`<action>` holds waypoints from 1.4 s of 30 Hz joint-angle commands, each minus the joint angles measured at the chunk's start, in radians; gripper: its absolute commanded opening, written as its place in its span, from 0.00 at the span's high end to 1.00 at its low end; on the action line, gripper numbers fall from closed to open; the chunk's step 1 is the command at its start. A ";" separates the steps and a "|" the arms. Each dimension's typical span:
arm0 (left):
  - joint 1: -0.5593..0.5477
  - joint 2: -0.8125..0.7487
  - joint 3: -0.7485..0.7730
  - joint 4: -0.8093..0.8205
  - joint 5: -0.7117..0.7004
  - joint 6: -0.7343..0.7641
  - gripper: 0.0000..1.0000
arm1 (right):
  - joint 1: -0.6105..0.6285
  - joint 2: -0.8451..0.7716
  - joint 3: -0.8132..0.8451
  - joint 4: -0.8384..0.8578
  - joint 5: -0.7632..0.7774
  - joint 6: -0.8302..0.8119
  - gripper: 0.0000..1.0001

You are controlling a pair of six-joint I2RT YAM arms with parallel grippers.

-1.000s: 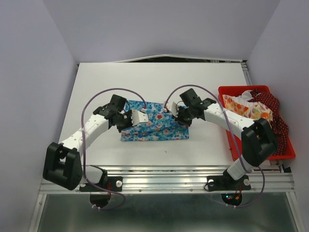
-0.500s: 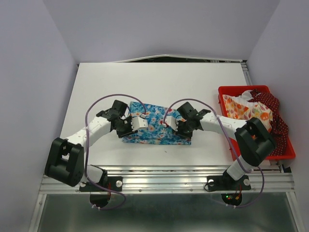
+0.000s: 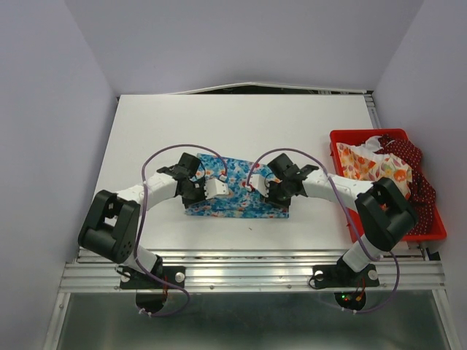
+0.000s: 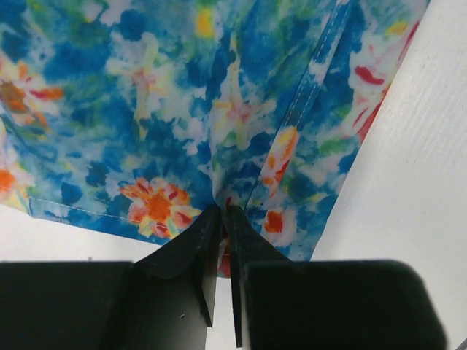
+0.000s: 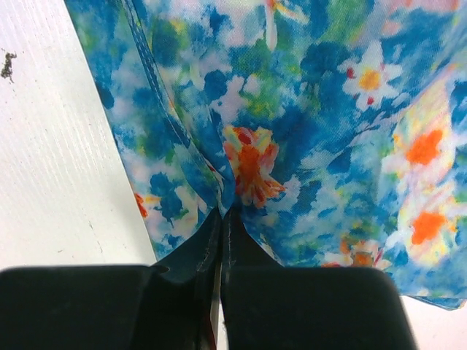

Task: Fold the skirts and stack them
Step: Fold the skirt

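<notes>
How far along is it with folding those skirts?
Early days. Nothing is stacked yet. In hand: the blue skirt lies on the table, the left hand and right hand each pinching its cloth. Left to do: the cream skirt and dark red skirt lie crumpled in the red bin.

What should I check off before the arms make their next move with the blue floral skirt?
1. Left gripper shut on the blue floral skirt: ok, the cloth puckers at its tips.
2. Right gripper shut on the same skirt: ok.
3. How many cloth layers each pinch holds: cannot tell.
4. Skirt lying wholly on the white table: ok.
5. Cream-white skirt and dark red skirt out of the way in the red bin: ok.
</notes>
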 commanded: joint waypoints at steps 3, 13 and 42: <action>-0.006 -0.006 0.020 -0.076 0.029 0.043 0.90 | 0.003 -0.029 0.052 0.016 0.036 -0.009 0.99; -0.006 -0.150 0.076 -0.162 0.020 0.017 1.00 | 0.003 -0.067 0.126 -0.024 0.079 -0.018 0.99; -0.142 -0.262 -0.042 -0.262 0.049 -0.043 0.48 | 0.003 -0.108 0.245 -0.090 0.024 0.018 0.26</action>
